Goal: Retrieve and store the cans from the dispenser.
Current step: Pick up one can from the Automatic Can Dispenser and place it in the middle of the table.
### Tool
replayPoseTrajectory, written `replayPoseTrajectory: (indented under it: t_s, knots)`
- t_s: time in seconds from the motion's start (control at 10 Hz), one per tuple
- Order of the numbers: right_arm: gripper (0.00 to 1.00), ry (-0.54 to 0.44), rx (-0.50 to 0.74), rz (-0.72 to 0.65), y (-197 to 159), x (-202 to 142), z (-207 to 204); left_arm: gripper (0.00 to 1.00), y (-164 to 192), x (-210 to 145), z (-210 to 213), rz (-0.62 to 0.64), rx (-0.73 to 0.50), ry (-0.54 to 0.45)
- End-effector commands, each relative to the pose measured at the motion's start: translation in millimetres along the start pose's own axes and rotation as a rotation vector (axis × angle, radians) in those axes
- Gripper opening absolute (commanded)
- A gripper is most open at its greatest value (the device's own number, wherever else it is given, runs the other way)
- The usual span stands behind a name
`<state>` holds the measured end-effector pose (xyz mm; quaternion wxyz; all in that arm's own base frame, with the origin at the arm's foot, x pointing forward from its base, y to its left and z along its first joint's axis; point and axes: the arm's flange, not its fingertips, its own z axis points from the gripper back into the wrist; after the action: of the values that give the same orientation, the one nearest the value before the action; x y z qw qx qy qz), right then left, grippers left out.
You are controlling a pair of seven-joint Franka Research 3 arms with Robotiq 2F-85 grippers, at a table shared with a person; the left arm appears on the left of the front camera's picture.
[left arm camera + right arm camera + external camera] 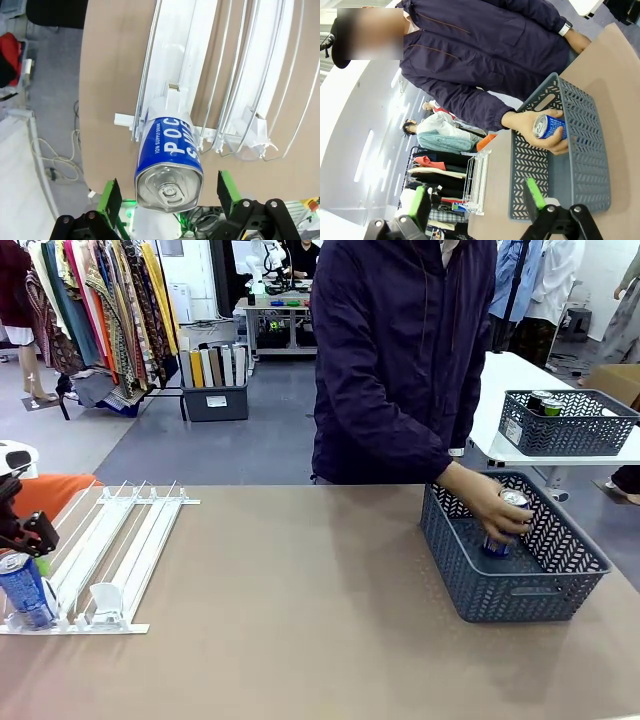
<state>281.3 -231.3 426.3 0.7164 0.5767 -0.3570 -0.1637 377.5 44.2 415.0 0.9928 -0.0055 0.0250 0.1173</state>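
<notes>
Left gripper [169, 197]: jaws are being held spread wide, with the green pads [111, 199] standing on either side of a blue can [169, 150]. A gap is being left on each side, and nothing is being gripped.

Blue can: it is being supported upright at the low end of the dispenser [187, 55], in the outermost lane. The silver top is being turned toward the wrist camera. The can is being flanked by the open fingers and touched by neither.

Dispenser: this white rack of long parallel rails is being supported flat on the brown table [300, 620], at the robot's left. A white pusher tab [105, 600] is being shown in a neighbouring lane.

Right gripper [477, 192]: jaws are being held apart with nothing between them, near the grey mesh basket [580, 115].

Grey mesh basket: it is being supported on the table's right side.

Second blue can [497, 543]: it is being clasped by the person's hand [485, 502] inside the basket, tilted. Whether the basket floor is being touched cannot be told.
</notes>
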Motion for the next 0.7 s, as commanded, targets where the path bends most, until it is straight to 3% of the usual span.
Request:
replayPoseTrajectory:
  t_s: [0.0,0.1,0.6]
  knots:
    - [1.0,-0.01,0.013,-0.01,4.2,2.8,-0.7,0.42,-0.1,6.8,0.5,0.021,-0.03,0.001]
    - [1.0,-0.01,0.013,-0.01,4.2,2.8,-0.7,0.0,0.0,6.8,0.8,0.021,-0.04,-0.01]
    - [1.0,-0.01,0.013,-0.01,4.2,2.8,-0.7,0.0,-0.4,9.8,4.2,0.009,-0.044,-0.02]
